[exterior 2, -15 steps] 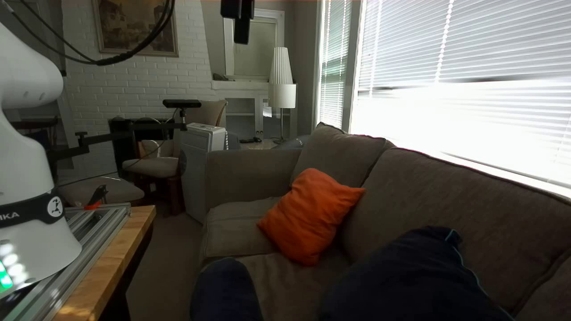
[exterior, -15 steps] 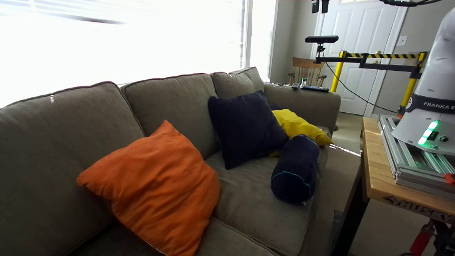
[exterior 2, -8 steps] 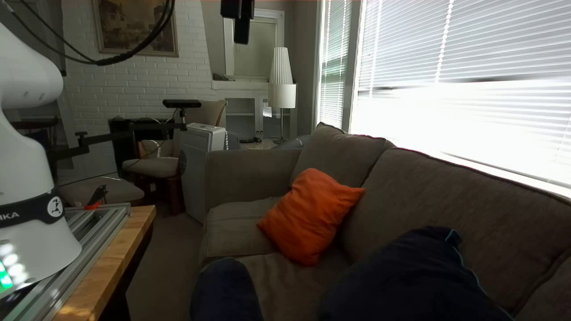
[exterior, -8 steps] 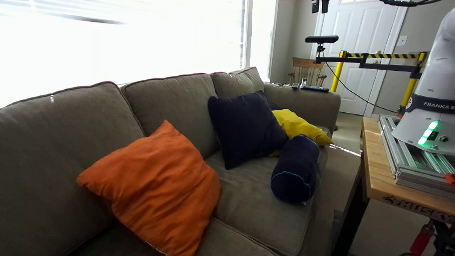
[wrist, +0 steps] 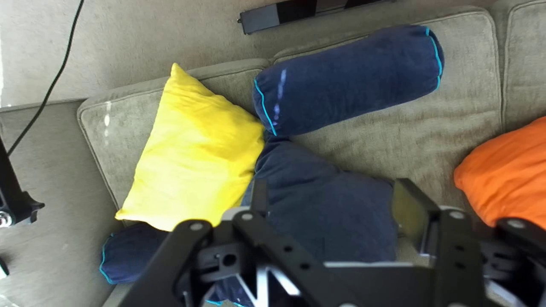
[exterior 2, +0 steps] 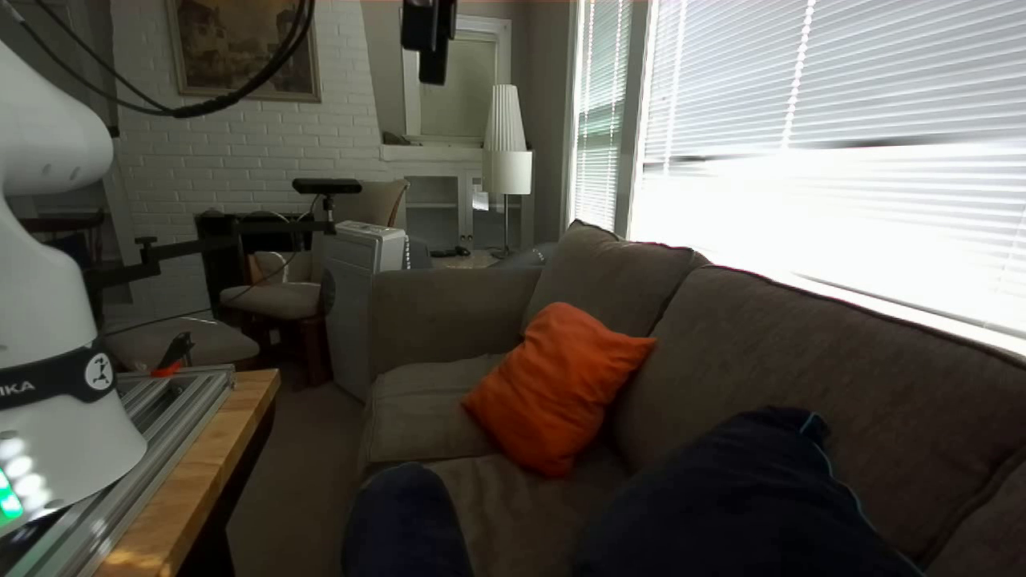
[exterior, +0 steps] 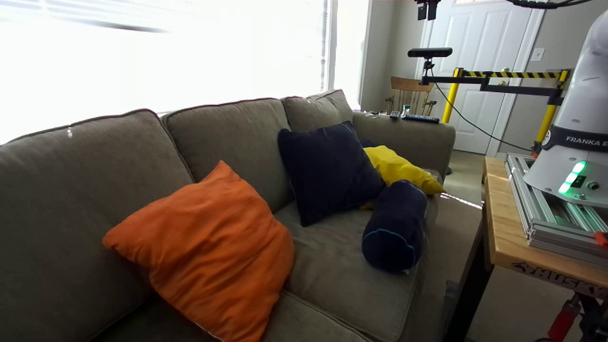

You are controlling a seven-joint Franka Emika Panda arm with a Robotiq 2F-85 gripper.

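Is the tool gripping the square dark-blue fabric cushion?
No, in an exterior view the tool hangs high, clear of the dark-blue cushion.

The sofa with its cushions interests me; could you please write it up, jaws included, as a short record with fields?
Jaws: open, nothing held, above the sofa
Seen between them in the wrist view: navy square cushion, leaning, apart from the jaws
Yellow cushion: beside it, on the armrest side
Orange cushion: on its opposite side, leaning
Navy bolster: lying near the sofa's front edge
Partly hidden: second navy cushion, blue-edged
On the armrest: dark remote control
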